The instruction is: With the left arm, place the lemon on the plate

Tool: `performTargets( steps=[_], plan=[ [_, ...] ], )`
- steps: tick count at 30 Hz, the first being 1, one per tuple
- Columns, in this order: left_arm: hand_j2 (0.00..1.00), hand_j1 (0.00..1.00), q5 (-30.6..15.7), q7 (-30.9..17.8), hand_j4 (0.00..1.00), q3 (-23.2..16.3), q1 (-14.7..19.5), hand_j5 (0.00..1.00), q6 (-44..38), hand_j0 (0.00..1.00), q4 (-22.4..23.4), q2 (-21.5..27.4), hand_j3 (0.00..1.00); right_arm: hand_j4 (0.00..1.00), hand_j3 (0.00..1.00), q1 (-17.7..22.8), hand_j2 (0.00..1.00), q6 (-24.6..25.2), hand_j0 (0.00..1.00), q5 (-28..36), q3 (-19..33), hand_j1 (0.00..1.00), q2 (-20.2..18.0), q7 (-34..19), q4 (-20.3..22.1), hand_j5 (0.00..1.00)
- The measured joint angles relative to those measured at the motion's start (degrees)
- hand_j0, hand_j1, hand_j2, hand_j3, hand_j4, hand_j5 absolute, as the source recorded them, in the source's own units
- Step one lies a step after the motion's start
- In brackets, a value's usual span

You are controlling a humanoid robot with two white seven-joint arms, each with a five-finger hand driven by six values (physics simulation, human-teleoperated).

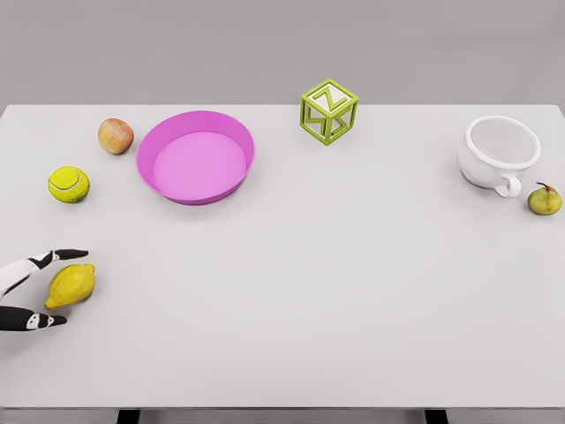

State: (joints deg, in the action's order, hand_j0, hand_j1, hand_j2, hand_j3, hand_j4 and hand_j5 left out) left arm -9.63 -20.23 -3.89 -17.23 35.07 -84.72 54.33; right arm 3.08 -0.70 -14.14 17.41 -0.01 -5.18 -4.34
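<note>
A yellow lemon (pixel 71 285) lies on the white table near the left edge. My left hand (pixel 51 290) comes in from the lower left, its fingers spread on either side of the lemon, one finger (pixel 58 257) above it and one below; they do not visibly close on it. The pink plate (pixel 233 133) sits farther back, up and to the right of the lemon, with nothing in it. The right arm is out of view.
A tennis ball (pixel 69 185) and a reddish apple (pixel 116 136) lie left of the plate. A green letter cube (pixel 328 111) stands at the back centre. A white mug (pixel 498 153) and a small pear (pixel 545 200) sit at the right.
</note>
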Motion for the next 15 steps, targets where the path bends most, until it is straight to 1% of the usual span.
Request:
performTargets(
  steps=[1,4,5,6,7,10,12,13,15],
  plan=[
    [0.88,0.88,0.0,0.0,0.88,0.0,0.0,0.88,0.0,0.88,0.0,-0.2,0.88,1.00,1.00,0.0,1.00,0.0,1.00,0.0,0.0,1.00,0.0,0.0,0.0,1.00],
    [0.79,0.79,0.0,0.0,0.79,-0.3,0.0,0.79,0.0,0.79,0.1,-0.4,0.79,1.00,1.00,0.0,1.00,0.0,1.00,0.0,0.0,1.00,0.0,0.0,0.0,1.00],
    [0.78,0.78,0.0,0.0,0.78,-0.3,0.0,0.78,0.0,0.78,0.1,-0.5,0.78,1.00,1.00,0.0,1.00,0.0,1.00,0.0,0.0,1.00,0.0,0.0,0.0,1.00],
    [0.75,0.75,0.1,0.0,0.75,-0.4,0.0,0.75,0.0,0.75,0.1,-0.5,0.75,1.00,1.00,0.0,1.00,0.0,1.00,0.0,0.0,1.00,0.0,0.0,0.0,1.00],
    [0.75,0.75,0.0,0.0,0.75,-0.5,0.0,0.75,0.0,0.75,0.1,-0.6,0.75,1.00,1.00,0.0,1.00,0.0,1.00,0.0,0.0,1.00,0.0,0.0,0.0,1.00],
    [0.65,0.65,-0.1,0.0,0.65,-0.9,0.0,0.65,0.0,0.65,0.1,-0.6,0.65,1.00,1.00,0.0,1.00,0.0,1.00,0.0,0.0,1.00,0.0,0.0,0.0,1.00],
    [0.60,0.60,-0.2,0.1,0.60,-1.0,0.0,0.60,-0.1,0.60,0.1,-0.6,0.60,1.00,1.00,0.0,1.00,0.0,1.00,0.0,0.0,1.00,0.0,0.0,0.0,1.00],
    [0.56,0.56,-0.2,0.1,0.56,-1.1,0.0,0.56,-0.1,0.56,0.1,-0.6,0.56,1.00,1.00,0.0,1.00,0.0,1.00,0.0,0.0,1.00,0.0,0.0,0.0,1.00],
    [0.52,0.52,-0.1,0.1,0.52,-1.1,0.1,0.52,0.0,0.52,0.1,-0.6,0.52,1.00,1.00,0.0,1.00,0.0,1.00,0.0,0.0,1.00,0.0,0.0,0.0,1.00]
  ],
)
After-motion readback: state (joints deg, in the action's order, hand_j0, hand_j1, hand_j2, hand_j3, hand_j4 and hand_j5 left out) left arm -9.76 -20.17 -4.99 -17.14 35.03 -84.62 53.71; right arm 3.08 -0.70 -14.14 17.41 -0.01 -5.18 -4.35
